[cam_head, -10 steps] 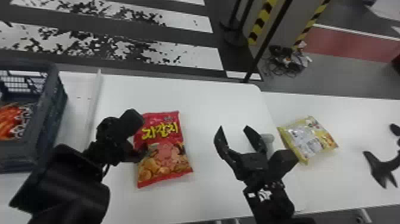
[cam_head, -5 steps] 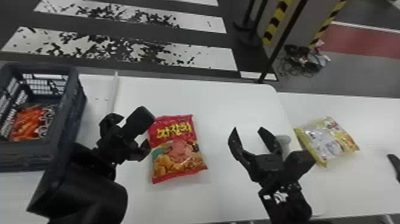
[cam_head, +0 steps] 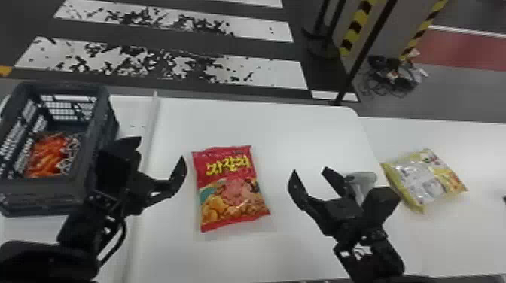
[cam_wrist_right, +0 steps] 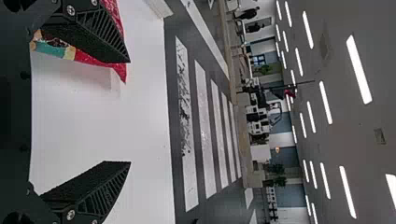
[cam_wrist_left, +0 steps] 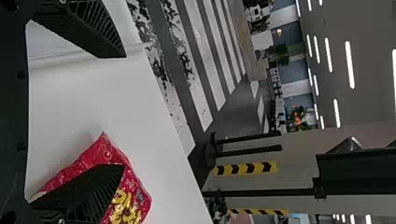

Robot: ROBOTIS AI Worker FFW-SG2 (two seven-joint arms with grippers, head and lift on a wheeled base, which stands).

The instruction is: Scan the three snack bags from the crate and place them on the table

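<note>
In the head view, my left gripper (cam_head: 162, 152) stands open between the crate (cam_head: 41, 193) and a red snack bag (cam_head: 231, 188) lying flat on the table (cam_head: 241, 120). An orange snack bag (cam_head: 47, 156) lies inside the crate. My right gripper (cam_head: 310, 171) is open on the other side of the red bag, holding nothing. Behind it sits a grey-white scanner (cam_head: 363, 180), and a yellow snack bag (cam_head: 425, 180) lies farther right. The left wrist view has my left gripper (cam_wrist_left: 123, 112) with the red bag (cam_wrist_left: 133, 193) by one finger; my right gripper (cam_wrist_right: 130, 112) also appears in its wrist view.
A raised white strip (cam_head: 148, 139) runs along the table beside the crate. Beyond the table's far edge stand black posts (cam_head: 361, 56) and a grey pillar with yellow-black striped corners, and a heap of cables (cam_head: 391, 77) lies on the floor.
The head view has shifted, showing more of the crate. My left gripper has moved left, away from the red bag towards the crate, and its fingers now show spread. The right gripper looks unchanged.
</note>
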